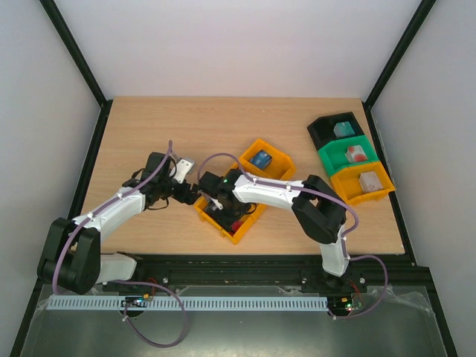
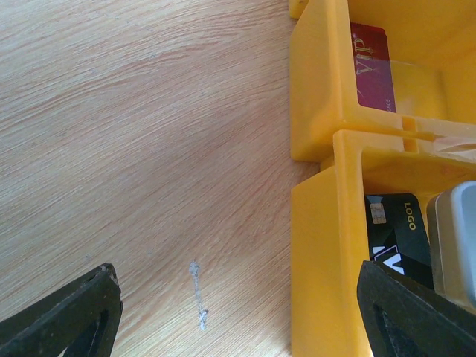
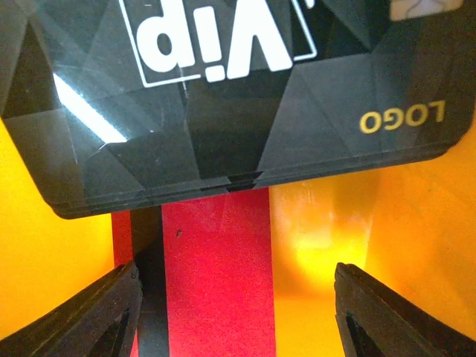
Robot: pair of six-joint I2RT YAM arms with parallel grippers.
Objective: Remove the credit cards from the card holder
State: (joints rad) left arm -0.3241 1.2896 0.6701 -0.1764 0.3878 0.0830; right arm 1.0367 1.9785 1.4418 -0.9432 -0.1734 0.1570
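While its fingers stand spread with nothing between them, the right end effector (image 3: pixel 236 277) hangs close over a black card (image 3: pixel 223 111) printed "Vip" in white and "LOGO" in gold. The card's lower edge overlaps a red layer (image 3: pixel 216 297) inside the yellow bin (image 3: pixel 327 223). The left end effector (image 2: pixel 234 286), likewise open and empty, straddles the bin's left wall above bare counter (image 2: pixel 149 134). A red card (image 2: pixel 372 67) reading "Vip" lies in the next compartment. Overhead, a blue item lies in the bin's upper-right compartment, with open counter toward frame left.
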